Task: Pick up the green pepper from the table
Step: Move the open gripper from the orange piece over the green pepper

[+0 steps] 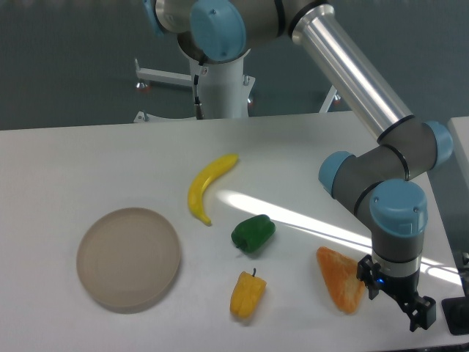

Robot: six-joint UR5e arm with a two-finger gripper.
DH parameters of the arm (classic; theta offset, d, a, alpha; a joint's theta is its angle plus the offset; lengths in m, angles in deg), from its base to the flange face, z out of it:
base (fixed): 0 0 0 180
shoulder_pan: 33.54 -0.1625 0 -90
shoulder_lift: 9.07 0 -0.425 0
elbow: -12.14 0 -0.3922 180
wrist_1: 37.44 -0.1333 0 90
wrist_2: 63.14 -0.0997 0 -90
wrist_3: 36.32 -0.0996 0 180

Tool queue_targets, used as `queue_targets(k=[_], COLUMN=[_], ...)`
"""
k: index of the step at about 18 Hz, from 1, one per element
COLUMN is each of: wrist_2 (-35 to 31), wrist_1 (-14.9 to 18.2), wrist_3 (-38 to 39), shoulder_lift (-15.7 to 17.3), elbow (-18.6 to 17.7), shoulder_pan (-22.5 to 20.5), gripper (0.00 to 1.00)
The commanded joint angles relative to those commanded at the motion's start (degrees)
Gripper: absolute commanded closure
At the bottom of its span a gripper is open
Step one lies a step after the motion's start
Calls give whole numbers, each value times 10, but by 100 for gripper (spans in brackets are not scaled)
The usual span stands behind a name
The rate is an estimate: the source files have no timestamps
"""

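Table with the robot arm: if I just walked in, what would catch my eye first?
Probably the big silver and blue robot arm sweeping in from the top, its end effector low at the table's right front edge, beside an orange slice. Then the bright produce mid-table: a yellow banana, the green pepper and a yellow pepper, with a round beige plate at left.

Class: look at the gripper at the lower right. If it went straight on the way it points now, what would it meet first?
The gripper points downward, so it would probably meet the bare white table first, just right of the orange slice. Depth is hard to judge. The green pepper lies well off that line.
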Motion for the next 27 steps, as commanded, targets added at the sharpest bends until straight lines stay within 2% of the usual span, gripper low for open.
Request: queue_targets(k=[7, 11, 14, 15, 19, 24, 27], wrist_2=[-4, 1, 27, 47, 98, 115, 108], wrist_1=[3, 7, 62, 80, 86, 84, 80], wrist_3=[2, 29, 68, 86, 134, 149, 150], shoulder_lift=[9, 61, 112, 133, 211, 268, 272], elbow=[-14, -83, -134, -161, -274, -370, -388], shoulder_pan=[12, 13, 17, 19, 22, 39, 60], gripper=[0, 0, 0, 0, 0, 0, 0])
